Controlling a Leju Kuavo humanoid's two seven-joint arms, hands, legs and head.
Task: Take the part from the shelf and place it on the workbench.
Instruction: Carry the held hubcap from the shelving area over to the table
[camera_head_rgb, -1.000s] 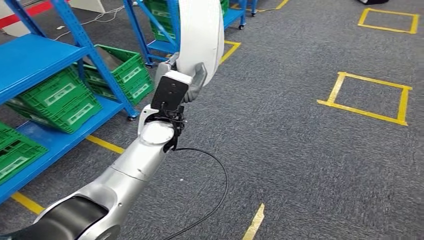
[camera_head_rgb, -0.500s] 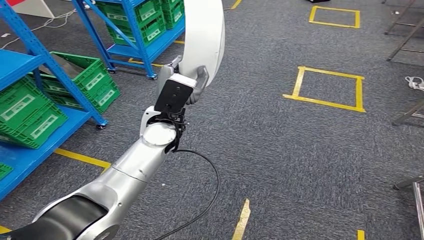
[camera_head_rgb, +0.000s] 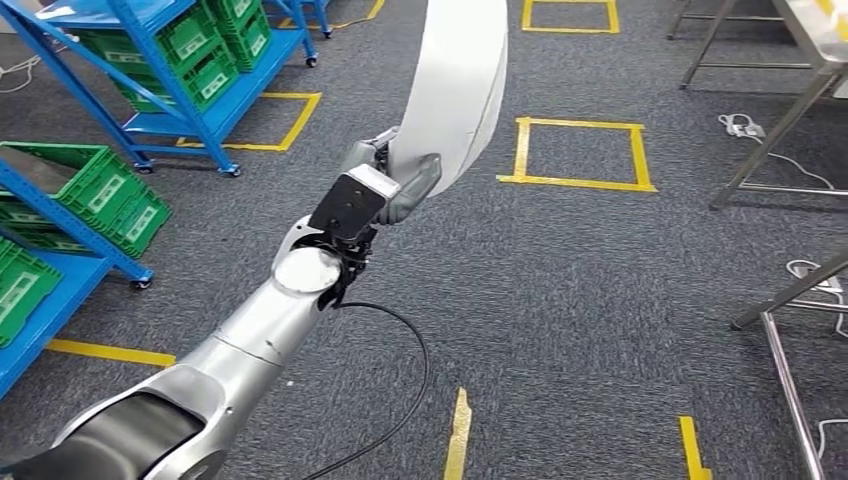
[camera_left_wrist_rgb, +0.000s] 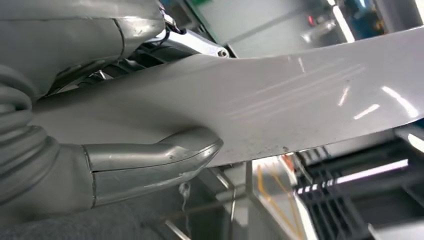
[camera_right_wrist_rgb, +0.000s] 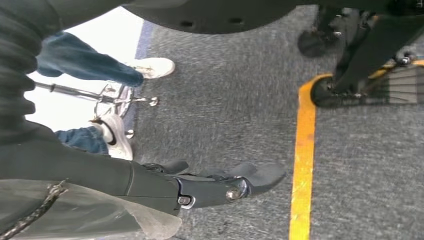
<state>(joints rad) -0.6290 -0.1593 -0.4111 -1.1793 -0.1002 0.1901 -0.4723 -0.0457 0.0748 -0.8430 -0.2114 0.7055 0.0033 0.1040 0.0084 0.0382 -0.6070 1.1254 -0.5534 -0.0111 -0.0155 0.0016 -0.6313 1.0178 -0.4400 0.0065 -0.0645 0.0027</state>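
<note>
The left robot hand (camera_head_rgb: 392, 178) grips the curved white part (camera_head_rgb: 455, 90), raised over the carpet away from the blue shelf (camera_head_rgb: 150, 60), so the carry is underway; next comes reaching the metal worktop (camera_head_rgb: 800, 60).

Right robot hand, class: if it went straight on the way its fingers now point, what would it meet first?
Probably the grey carpet floor. The right robot hand hangs open above it with nothing between; depth is unclear.
</note>
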